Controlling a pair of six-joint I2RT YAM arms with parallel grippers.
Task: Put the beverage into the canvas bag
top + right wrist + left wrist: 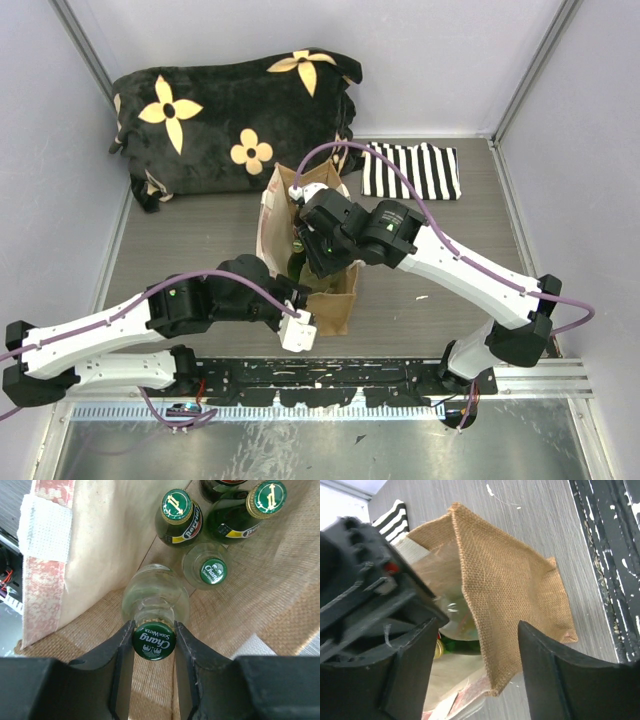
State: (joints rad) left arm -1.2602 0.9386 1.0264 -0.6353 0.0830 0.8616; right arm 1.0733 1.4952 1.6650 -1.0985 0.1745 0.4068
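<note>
1. Lowering the soda water bottle (155,597) into the canvas bag (100,545) looks like the step in hand. The right gripper (154,630) is clenched on the bottle's neck just under its green cap (154,640). The bottle is upright, its body already below the bag's rim, in the end of the bag nearer the arms' bases.
2. Other bottles stand deeper in the bag. There are two green bottles (177,510) with gold-marked caps, and a second clear bottle (212,570) just beside the held one. I cannot tell whether they touch.
3. The left gripper (477,630) is released, jaws wide, with the bag's burlap end wall showing between them. I cannot tell whether either finger touches the cloth. In the top view it sits just beside the bag's near end.
4. I cannot tell if the bottle's base rests on the bag floor. Best practice, I judge: go straight down with no tilt until the base is seated, then open the fingers.
5. Lift the fingers straight up clear of the cap before moving sideways, or the neck may be dragged over.
6. Risks: the soft wall may fold inward, or the bottle may knock its clear neighbour. The left gripper is well placed to steady the end wall.
</note>
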